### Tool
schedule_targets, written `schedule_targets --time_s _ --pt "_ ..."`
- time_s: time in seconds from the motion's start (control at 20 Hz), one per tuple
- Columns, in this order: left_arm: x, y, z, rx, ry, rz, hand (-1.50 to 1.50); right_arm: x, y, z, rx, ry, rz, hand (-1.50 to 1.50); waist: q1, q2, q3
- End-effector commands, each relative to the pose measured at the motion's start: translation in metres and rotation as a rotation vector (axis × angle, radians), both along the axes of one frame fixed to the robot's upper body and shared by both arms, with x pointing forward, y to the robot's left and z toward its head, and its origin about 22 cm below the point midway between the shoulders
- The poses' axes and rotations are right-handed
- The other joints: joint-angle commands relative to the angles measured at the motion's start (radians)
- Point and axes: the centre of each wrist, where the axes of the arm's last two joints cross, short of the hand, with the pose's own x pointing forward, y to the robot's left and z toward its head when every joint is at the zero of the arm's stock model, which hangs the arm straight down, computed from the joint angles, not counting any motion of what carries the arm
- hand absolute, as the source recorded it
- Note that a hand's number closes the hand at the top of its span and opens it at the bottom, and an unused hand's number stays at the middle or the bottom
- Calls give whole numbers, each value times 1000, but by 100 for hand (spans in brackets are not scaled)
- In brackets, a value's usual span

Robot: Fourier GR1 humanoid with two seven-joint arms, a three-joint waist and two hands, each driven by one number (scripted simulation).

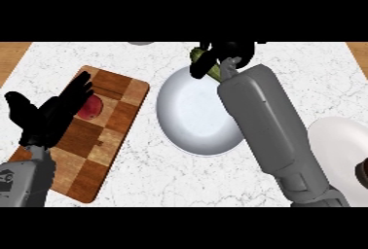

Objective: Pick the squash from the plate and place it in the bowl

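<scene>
Head view has the right hand (229,49) curled round the squash (213,73) above the plate's (194,124) far rim; swinging toward the bowl (336,141) might shake that half-hidden squash free short of it

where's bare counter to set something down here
Bare counter lies in front, between the cutting board and the right forearm, below the grey dish; also at the far right, beyond the white dish. Crowded: the grey dish's far rim, where the right hand holds the squash, and the board under the open left hand.
</scene>
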Motion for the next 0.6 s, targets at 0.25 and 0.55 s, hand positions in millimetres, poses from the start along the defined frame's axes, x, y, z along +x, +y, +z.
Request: schedule_targets --time_s 0.25,0.55 --pt "-6 -14 -5 -11 -6 -21 0 33 -20 -43 417 85 -147 -150 31 4 1" --pt "2 -21 0 -1 -23 -46 0 45 -8 -60 441 -84 -117 -150 52 13 0"
